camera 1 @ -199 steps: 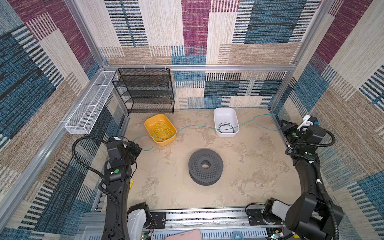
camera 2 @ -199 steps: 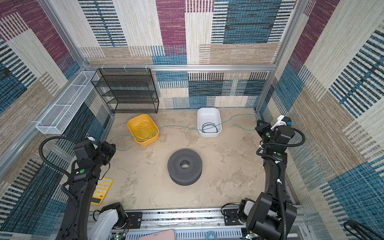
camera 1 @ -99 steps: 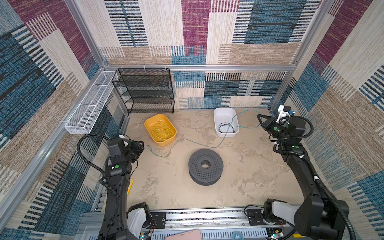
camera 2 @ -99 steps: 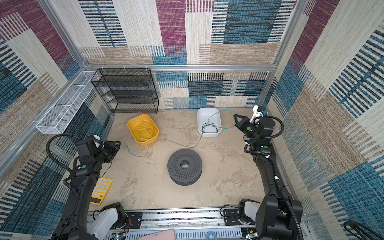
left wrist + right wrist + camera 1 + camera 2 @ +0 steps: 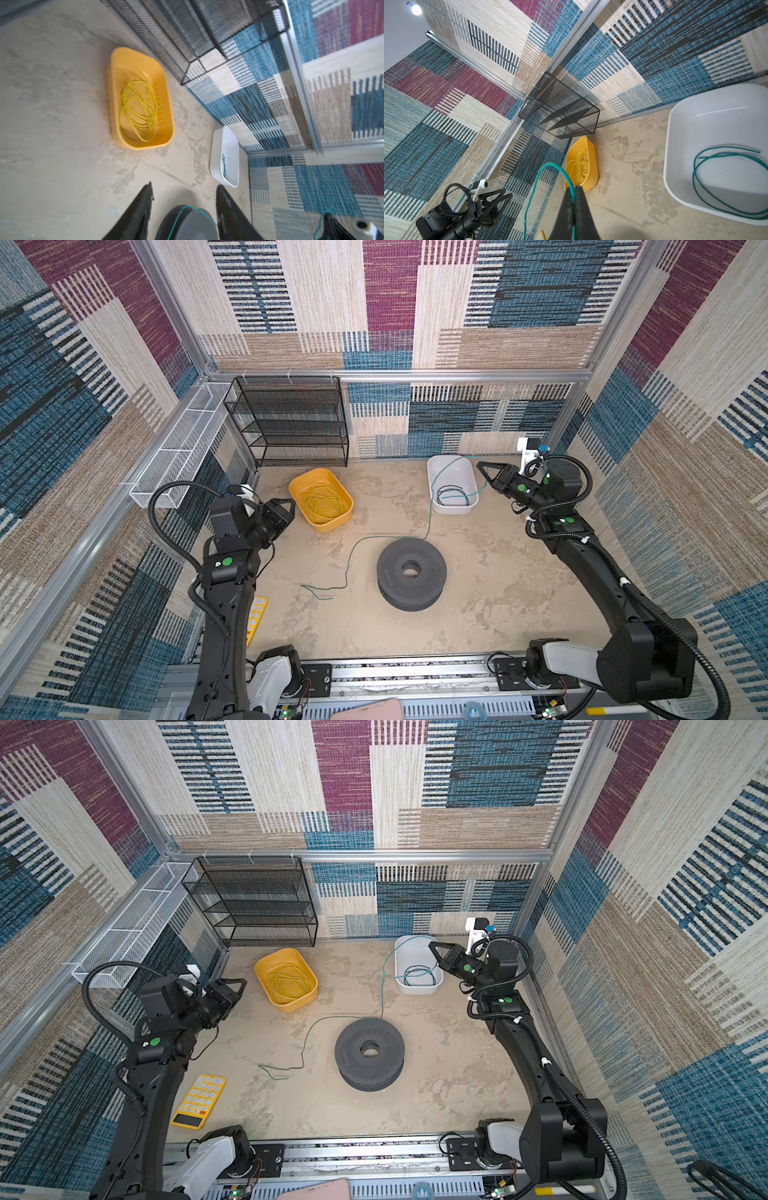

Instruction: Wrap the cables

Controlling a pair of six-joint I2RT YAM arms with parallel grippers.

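Right wrist: right end effector (image 5: 575, 187) pinching teal cable (image 5: 550, 164)

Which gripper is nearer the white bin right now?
Right. The right gripper hovers by the white bin's back right rim; the left gripper sits far off, beside the yellow bin.

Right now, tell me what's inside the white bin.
Loose loops of teal cable lie on the floor of the white bin. Nothing else shows inside, and nothing covers that floor.
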